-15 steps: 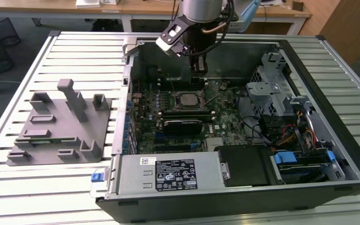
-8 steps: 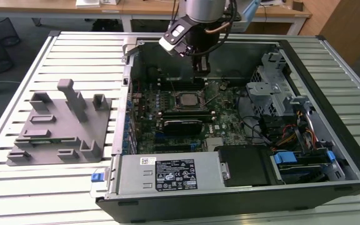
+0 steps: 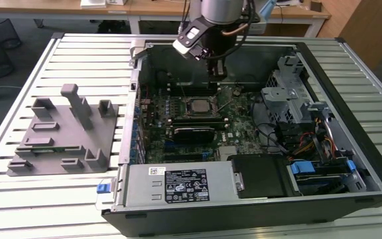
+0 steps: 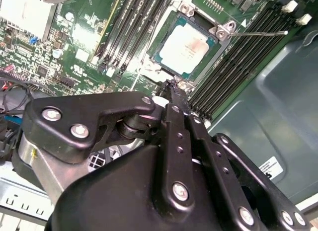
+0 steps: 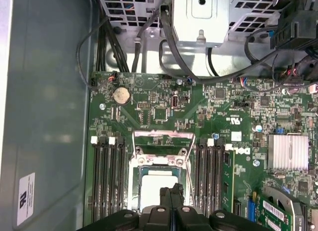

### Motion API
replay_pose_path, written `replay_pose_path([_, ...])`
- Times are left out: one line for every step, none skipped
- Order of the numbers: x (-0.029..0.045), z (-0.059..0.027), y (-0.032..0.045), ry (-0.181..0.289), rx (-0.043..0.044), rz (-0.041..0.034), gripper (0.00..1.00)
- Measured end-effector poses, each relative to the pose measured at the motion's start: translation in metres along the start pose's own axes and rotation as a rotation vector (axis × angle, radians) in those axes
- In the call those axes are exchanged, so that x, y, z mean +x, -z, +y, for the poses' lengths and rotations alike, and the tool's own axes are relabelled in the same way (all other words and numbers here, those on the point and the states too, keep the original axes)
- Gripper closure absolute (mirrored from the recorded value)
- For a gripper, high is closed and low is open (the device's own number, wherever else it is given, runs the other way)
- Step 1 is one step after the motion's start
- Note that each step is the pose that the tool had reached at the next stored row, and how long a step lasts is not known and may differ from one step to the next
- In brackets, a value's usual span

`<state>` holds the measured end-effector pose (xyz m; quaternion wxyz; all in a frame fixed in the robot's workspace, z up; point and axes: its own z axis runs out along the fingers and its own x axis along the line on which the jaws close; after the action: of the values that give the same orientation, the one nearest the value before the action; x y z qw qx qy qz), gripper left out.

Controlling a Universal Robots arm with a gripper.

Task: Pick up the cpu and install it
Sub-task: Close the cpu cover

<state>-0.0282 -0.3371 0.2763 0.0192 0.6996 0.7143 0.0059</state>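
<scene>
gripper (image 4: 174,87): is hanging inside the open computer case (image 3: 350,89), low over the motherboard (image 5: 149,87). its tips are hanging in the air above the board.
fingers (image 4: 175,121): are pressing together into one black blade. nothing is showing between them.
cpu (image 4: 186,47): is lying flat in the socket with its silvery top facing up. it is just beside the fingertips in both wrist views and is not being gripped.
lever (image 4: 258,34): is sticking out thin and straight from the socket over the memory slots (image 4: 238,57).
fixture (image 3: 61,134): is sitting, grey and plastic, on the slatted table (image 3: 18,79). it is outside the case, on the exterior view's left.
power supply (image 3: 177,185): is filling the near corner of the case.
</scene>
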Motion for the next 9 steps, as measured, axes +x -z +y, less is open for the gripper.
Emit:
replay_pose_path([0.0, 0.0005, 0.0, 0.0, 0.0, 0.0, 0.89])
replay_pose_path([0.0, 0.0011, -0.0001, 0.0, 0.0, 0.0, 0.89])
replay_pose_path([0.0, 0.002, -0.0001, 0.0, 0.0, 0.0, 0.89])
replay_pose_path([0.0, 0.0031, -0.0001, 0.0, -0.0001, 0.0001, 0.89])
replay_pose_path([-0.0001, 0.0039, -0.0002, 0.0, -0.0001, 0.0001, 0.89])
replay_pose_path([-0.0001, 0.0045, -0.0002, 0.0, 0.0, 0.0001, 0.89])
replay_pose_path([-0.0001, 0.0051, -0.0002, 0.0, 0.0, 0.0001, 0.89])
replay_pose_path([-0.0001, 0.0057, -0.0002, 0.0, -0.0001, 0.0, 0.89])
replay_pose_path([-0.0001, 0.0062, -0.0002, 0.0, 0.0, 0.0001, 0.89])
